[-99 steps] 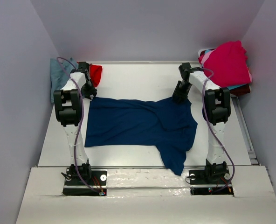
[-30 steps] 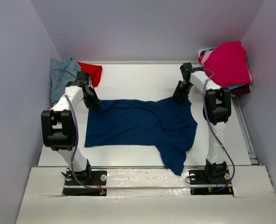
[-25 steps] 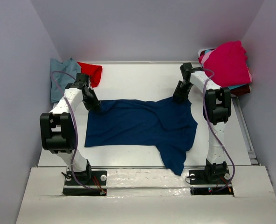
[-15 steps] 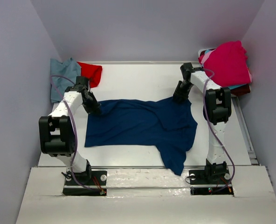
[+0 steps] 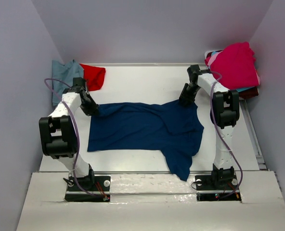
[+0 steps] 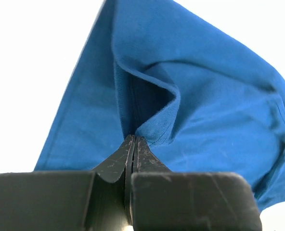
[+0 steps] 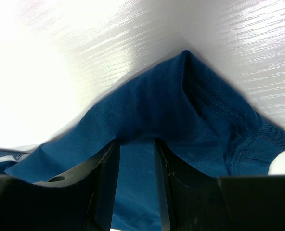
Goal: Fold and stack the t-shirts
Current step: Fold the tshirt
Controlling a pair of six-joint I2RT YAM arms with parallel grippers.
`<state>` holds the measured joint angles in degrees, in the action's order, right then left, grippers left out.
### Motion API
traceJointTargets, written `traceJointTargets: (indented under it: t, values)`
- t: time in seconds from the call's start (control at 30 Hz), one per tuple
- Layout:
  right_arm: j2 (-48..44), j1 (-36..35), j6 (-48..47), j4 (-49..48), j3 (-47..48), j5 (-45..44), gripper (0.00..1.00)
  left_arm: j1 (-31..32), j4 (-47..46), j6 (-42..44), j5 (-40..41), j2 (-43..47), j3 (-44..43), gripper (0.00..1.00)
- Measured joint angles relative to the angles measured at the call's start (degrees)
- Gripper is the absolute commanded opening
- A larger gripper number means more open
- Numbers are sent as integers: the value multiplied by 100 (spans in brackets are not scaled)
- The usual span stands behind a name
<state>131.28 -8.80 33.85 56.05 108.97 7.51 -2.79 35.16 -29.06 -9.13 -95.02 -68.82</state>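
Observation:
A navy t-shirt (image 5: 147,127) lies spread across the middle of the table, one sleeve hanging toward the near edge. My left gripper (image 5: 93,109) is at its far left corner. In the left wrist view that gripper (image 6: 134,138) is shut on a pinched fold of the blue cloth (image 6: 205,96). My right gripper (image 5: 185,102) stands at the shirt's far right corner. In the right wrist view its jaws (image 7: 136,142) stand apart, with the cloth (image 7: 181,106) humped over the tips and more cloth showing in the gap.
A blue-grey tee (image 5: 63,79) and a red tee (image 5: 94,76) lie at the far left corner. A heap with a magenta tee (image 5: 234,65) on top sits at the far right. Grey walls close in three sides.
My left arm has swung its elbow outward and drawn the gripper up and a little toward the near edge, pulling the shirt's far left corner with it. The right arm has stayed put.

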Motion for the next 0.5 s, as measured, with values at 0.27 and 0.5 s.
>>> traceJointTargets:
  t: [0.27,0.5]
  values:
    - [0,26,-46,-4,-4,50,41,-339,-70,4,107,-358,-79,6]
    - [0,26,-66,-2,-4,63,41,-601,-68,44,177,-481,-177,6]
